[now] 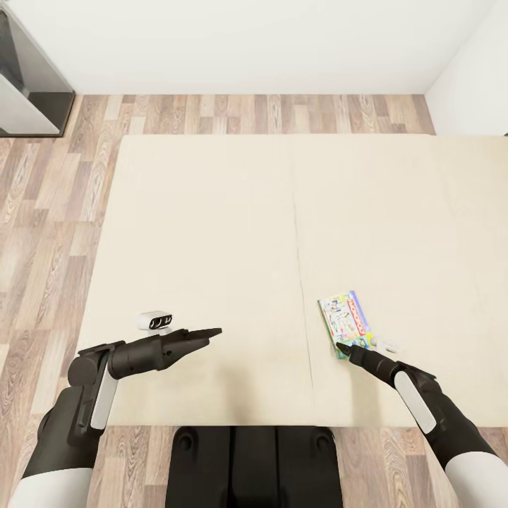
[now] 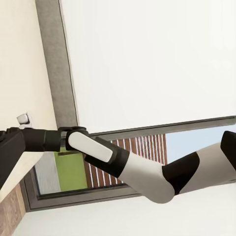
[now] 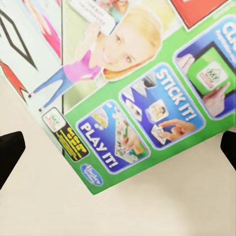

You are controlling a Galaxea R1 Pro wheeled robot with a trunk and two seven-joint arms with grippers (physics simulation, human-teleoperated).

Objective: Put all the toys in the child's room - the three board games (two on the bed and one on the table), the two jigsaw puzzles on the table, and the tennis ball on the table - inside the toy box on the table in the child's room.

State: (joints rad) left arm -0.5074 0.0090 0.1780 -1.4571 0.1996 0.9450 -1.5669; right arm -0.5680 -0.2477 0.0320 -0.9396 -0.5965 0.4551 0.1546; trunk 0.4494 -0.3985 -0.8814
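One board game (image 1: 344, 323) on bed (image 1: 212, 233)

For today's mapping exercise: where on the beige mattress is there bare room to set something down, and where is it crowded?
The wide beige mattress lies bare across its far half and left of its centre seam. The crowded spot is the near right, where the green-and-white game box lies by the right end effector.

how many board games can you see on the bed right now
1. A green and white board game lies flat on the bed, near its front edge on the robot's right, just beyond the right gripper. Another may lie outside the pictures.
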